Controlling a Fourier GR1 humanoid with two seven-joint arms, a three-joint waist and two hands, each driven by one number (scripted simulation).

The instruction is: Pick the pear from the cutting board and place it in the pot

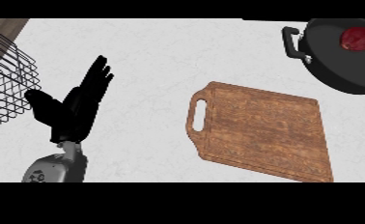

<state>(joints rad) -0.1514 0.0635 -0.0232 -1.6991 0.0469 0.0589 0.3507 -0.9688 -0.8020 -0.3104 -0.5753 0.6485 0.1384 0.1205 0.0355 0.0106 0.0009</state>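
The left hand (75,105) stands open at the left of the frame, fingers straight and pointing up, holding nothing; the right hand is not in view. The cutting board (264,131) at lower right lies bare. A reddish fruit (353,38), which I take for the pear, sits inside the black pot (321,61) at the upper right edge, so the placing looks done.

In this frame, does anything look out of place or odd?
The cutting board lies bare and askew, with no pear on it. A red object sits in the black pot at the upper right. The left hand rests open; the right hand is unseen.
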